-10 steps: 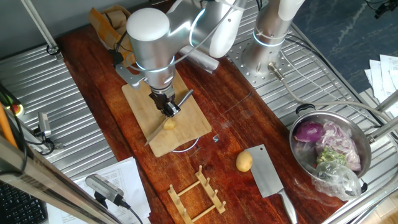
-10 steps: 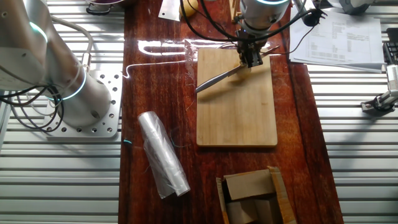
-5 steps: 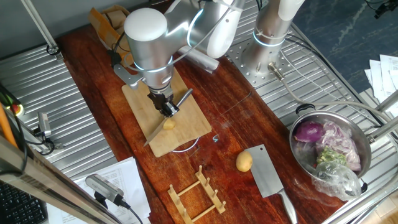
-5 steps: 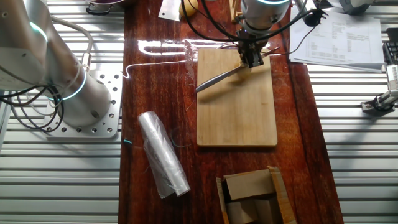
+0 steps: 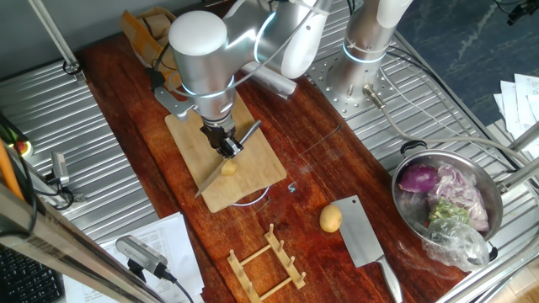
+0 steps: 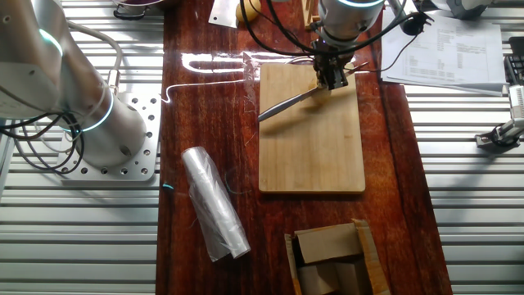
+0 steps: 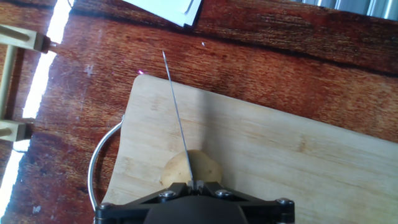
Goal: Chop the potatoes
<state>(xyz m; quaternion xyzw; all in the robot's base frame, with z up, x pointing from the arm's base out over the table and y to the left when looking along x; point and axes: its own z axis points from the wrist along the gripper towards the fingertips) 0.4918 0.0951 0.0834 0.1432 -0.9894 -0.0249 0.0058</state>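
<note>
In one fixed view, the gripper (image 5: 227,150) grips a knife (image 5: 221,165), blade resting on a potato (image 5: 229,168) on the board (image 5: 253,168); a second potato (image 5: 330,219) lies beside the cleaver (image 5: 364,237). In the other fixed view, the blade angles across the board (image 6: 315,139). In the hand view, the blade edge (image 7: 180,127) bisects the potato (image 7: 202,168).

A robotics lab, dressed up as a kitchen corner. The dark wooden tabletop (image 5: 337,160) sits on ribbed metal benching (image 5: 455,109), and a second arm's silver base (image 6: 115,135) is bolted to a perforated plate. Cables trail everywhere, printed papers (image 6: 454,49) lie at the edge, a keyboard (image 5: 25,282) peeks in. Kitchen props complete it: bamboo cutting board (image 6: 311,139), cleaver (image 5: 364,240), steel pot (image 5: 446,206) of vegetable scraps.
</note>
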